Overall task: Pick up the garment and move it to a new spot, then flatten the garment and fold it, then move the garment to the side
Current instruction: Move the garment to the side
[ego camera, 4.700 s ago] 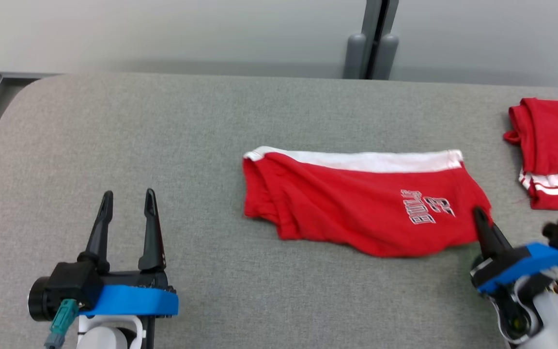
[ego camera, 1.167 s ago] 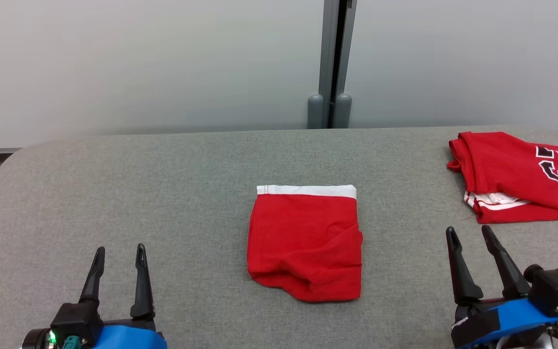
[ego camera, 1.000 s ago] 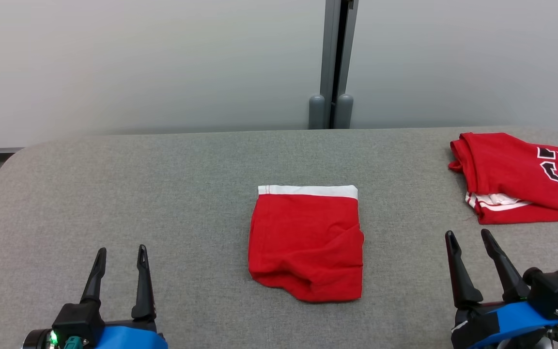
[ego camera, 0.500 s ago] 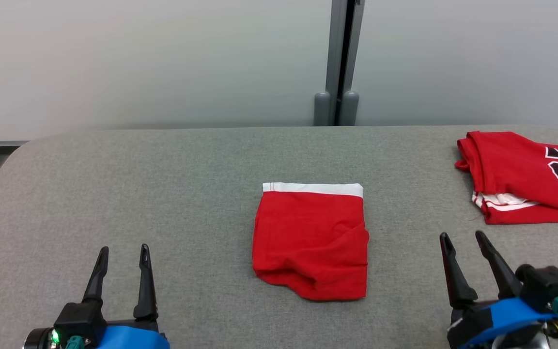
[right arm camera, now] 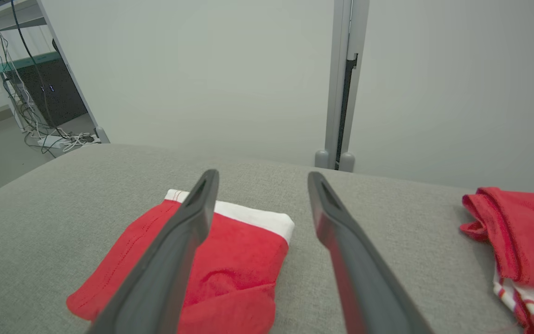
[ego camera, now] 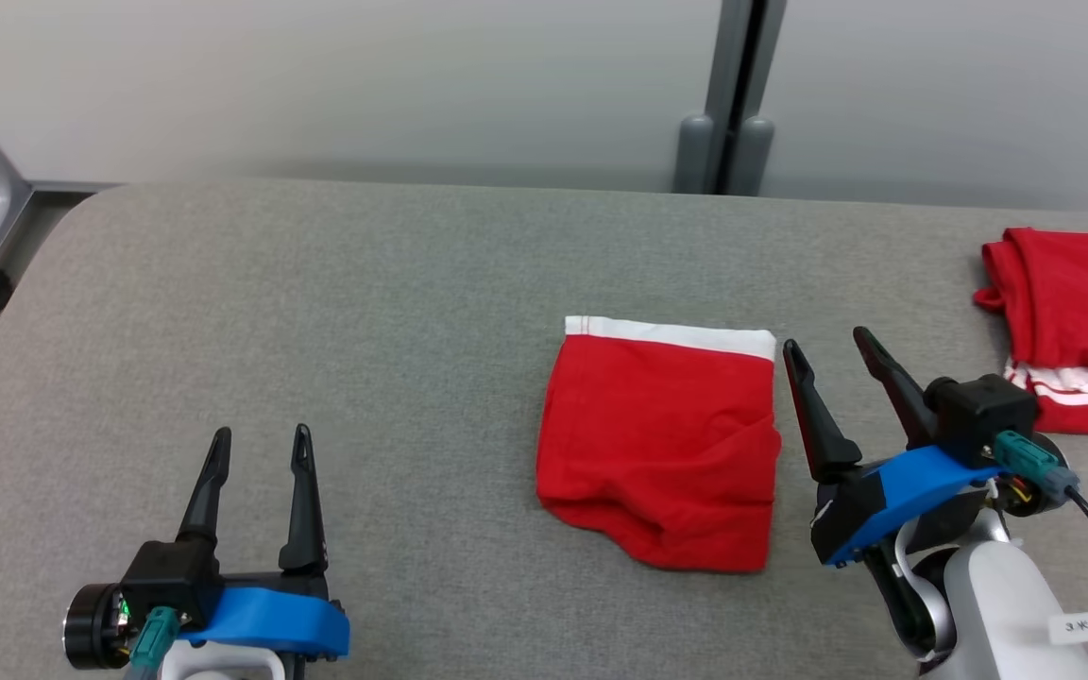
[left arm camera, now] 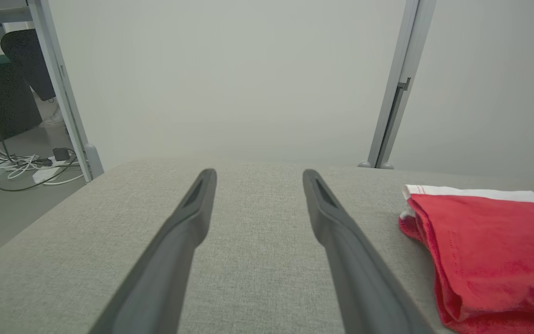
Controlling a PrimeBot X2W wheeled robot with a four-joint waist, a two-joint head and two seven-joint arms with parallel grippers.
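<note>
Since half a second ago the right tool (ego camera: 825,339) has come forward and in toward the garment (ego camera: 662,444). It was well off to the garment's right then, and now its inner finger stands just beside the right edge, up by the white waistband corner. The head camera has swung as well, so the whole scene sits differently. The garment itself lies as it did, folded in half, where a few seconds back it was spread wide.

It rests on the grey desk (ego camera: 317,283), a little right of the middle, with the waistband on the far side and the rumpled hem nearest the robot. The right tool's fingers (right arm camera: 174,260) are spread apart with nothing gripped. From its wrist camera the waistband corner shows in the gap between them, and the rest of the red cloth runs off under the left-hand finger. Whether that finger touches the cloth I cannot tell.

Over at the lower left, the left tool (ego camera: 261,432) hangs above bare desk, well apart from the garment. Its fingers are spread too and hold nothing.

At the desk's far right edge lies a second garment (ego camera: 1063,321), red with white stripes, well apart from the first. Behind the desk runs a pale wall with a grey post (ego camera: 728,94).
</note>
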